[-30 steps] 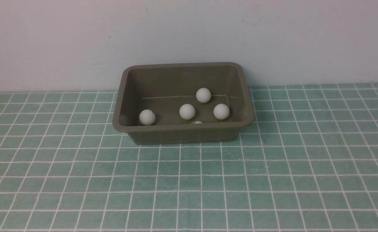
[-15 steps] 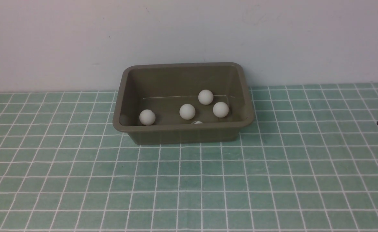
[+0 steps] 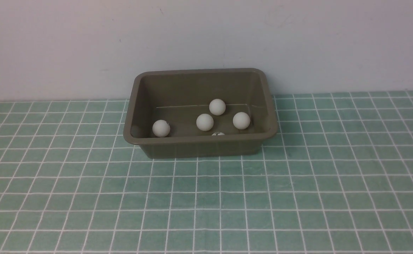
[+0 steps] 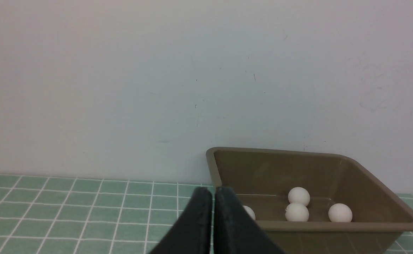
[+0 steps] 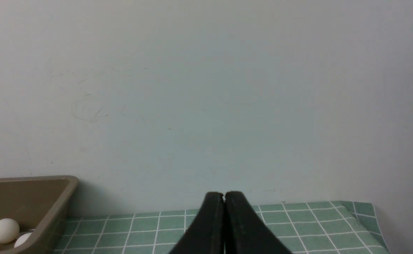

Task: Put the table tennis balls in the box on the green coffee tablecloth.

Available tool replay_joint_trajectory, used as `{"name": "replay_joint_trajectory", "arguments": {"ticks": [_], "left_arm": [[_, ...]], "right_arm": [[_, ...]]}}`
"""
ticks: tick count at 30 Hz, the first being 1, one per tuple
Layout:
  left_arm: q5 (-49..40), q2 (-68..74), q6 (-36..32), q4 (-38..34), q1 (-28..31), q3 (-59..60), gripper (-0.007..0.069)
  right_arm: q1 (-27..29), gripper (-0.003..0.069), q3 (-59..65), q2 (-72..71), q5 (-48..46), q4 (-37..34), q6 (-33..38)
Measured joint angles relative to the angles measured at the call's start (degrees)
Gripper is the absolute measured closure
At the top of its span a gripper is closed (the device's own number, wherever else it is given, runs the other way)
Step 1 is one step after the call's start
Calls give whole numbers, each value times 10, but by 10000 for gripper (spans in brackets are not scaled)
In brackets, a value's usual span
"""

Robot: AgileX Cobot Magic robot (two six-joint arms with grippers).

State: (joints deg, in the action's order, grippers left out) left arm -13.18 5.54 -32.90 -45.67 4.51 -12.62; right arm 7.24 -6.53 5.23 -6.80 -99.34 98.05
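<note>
Olive box (image 3: pixel 200 141) at the cloth's (image 3: pixel 206 197) far edge by the wall, five white balls (image 3: pixel 204 122) inside, one half hidden behind the near rim, left gripper (image 4: pixel 212 192) and right gripper (image 5: pixel 223 196) pressed together, empty, apart from the box.

We see matt white plastic table tennis balls (image 3: pixel 204 122) in a smooth, faintly shiny olive-brown plastic box (image 3: pixel 199 147), on a teal-green checked cloth tablecloth (image 3: pixel 206 204), with matt black fingers (image 4: pixel 224 225).
</note>
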Motion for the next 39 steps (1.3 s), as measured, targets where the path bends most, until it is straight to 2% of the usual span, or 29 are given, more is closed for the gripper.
{"name": "replay_joint_trajectory", "arguments": {"ticks": [6,8,10,11,12,15,16,17,19,21,25,31,39], "left_arm": [[0,0,0,0,0,0,628],[0,0,0,0,0,0,628],[0,0,0,0,0,0,628],[0,0,0,0,0,0,628],[0,0,0,0,0,0,628],[0,0,0,0,0,0,628],[0,0,0,0,0,0,628],[0,0,0,0,0,0,628],[0,0,0,0,0,0,628],[0,0,0,0,0,0,628],[0,0,0,0,0,0,628],[0,0,0,0,0,0,628],[0,0,0,0,0,0,628]], "right_arm": [[0,669,0,0,-1,0,0],[0,669,0,0,-7,37,-30],[0,669,0,0,-24,124,-95],[0,669,0,0,-36,174,-134],[0,669,0,0,-60,257,-203],[0,669,0,0,-126,446,-371],[0,669,0,0,-150,516,-447],[0,669,0,0,-178,604,-565],[0,669,2,0,-187,721,-700],[0,669,7,0,-175,805,-820],[0,669,45,0,-131,896,-962],[0,669,82,0,-92,947,-1030],[0,669,82,0,-61,981,-1042]]}}
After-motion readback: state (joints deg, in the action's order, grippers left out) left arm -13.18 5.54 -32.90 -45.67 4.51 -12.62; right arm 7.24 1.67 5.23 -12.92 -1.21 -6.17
